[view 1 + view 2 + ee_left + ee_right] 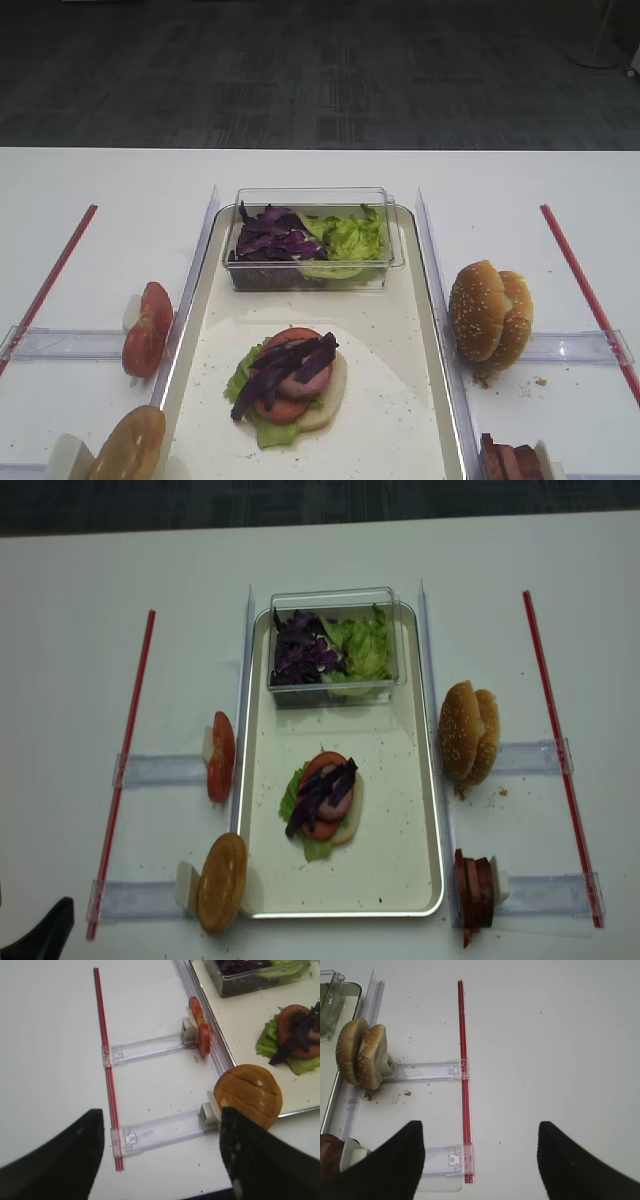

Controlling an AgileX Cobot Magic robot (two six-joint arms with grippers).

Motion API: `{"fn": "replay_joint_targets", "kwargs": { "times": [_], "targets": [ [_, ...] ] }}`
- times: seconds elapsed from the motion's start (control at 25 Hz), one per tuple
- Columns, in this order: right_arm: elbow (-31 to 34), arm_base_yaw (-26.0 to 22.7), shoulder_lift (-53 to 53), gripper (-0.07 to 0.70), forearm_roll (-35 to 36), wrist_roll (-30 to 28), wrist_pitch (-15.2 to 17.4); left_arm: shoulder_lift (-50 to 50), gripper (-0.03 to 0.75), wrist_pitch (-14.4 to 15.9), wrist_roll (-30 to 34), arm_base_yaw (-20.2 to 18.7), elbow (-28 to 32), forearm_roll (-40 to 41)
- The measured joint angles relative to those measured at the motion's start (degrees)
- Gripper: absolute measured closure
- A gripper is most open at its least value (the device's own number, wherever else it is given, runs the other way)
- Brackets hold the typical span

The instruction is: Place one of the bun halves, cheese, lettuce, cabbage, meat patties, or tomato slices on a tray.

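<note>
Cabbage (pixel 290 368) already lies on the stack of bun, lettuce, tomato and meat in the tray (pixel 405 420). Top bun (pixel 248 1095) waits just outside. Both hands (pixel 160 1160) are partly open, holding nothing.

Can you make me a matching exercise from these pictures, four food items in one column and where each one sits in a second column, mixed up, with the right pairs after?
Things:
1. tomato slices
2. meat patties
3. lettuce
4. sesame bun halves

Places:
A. in the clear tub beside the cabbage
B. standing outside the tray, off its right side, far end
C. standing outside the tray's left side
D. outside the tray's right side, near corner

Pairs: 1-C, 2-D, 3-A, 4-B
</note>
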Motion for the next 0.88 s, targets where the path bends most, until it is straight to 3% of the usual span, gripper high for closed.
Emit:
{"fn": "replay_joint_targets", "kwargs": {
  "times": [0.88],
  "targets": [
    [0.0, 0.0, 0.0, 0.123, 0.0, 0.31, 0.0, -3.58, 0.263, 1.42, 0.26, 0.0, 0.98, -0.49]
  ]
}}
